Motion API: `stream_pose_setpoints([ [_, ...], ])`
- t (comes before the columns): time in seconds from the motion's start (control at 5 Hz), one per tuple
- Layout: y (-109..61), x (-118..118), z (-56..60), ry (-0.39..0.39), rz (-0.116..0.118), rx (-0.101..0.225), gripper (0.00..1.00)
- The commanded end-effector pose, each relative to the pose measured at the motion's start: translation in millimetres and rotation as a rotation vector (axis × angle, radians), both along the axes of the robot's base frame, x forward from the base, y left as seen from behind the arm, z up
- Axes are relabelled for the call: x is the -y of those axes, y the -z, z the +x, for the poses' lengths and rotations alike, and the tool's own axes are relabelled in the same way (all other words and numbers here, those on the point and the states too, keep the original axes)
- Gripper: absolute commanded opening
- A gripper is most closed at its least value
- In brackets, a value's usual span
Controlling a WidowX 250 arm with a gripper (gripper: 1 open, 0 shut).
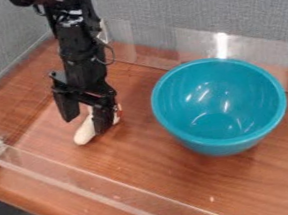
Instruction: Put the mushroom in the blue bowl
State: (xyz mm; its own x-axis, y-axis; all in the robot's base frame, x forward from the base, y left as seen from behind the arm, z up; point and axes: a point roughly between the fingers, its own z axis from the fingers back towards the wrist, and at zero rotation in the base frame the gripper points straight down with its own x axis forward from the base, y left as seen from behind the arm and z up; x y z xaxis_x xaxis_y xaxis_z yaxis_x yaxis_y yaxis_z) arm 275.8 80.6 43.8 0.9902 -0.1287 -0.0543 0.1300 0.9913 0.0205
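My black pincer (85, 115) points straight down, low over the brown wooden worktop (142, 175), its two fingers spread apart and straddling the small toy mushroom (91, 129). I see the mushroom's cream-white stem lying on the wood at the left finger's foot, with a sliver of reddish-orange cap peeking out by the right finger; whether the fingers touch it I cannot tell. The large round glossy teal-blue plastic bowl (221, 106) sits to the right, apart from the mushroom, upright and open. A clear plastic barrier (62, 177) runs along the near edge of the worktop.
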Motion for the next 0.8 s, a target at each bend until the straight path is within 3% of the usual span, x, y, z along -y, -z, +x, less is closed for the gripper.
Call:
stream_pose_setpoints([
  [0.0, -8.9, 1.0, 8.1, 0.003, 0.016, 0.039, 1.0],
  [0.4, -4.9, 0.5, 7.2, -0.009, 0.017, 0.032, 1.0],
  [0.6, -0.7, 1.2, 8.0, -0.005, 0.02, 0.026, 0.0],
])
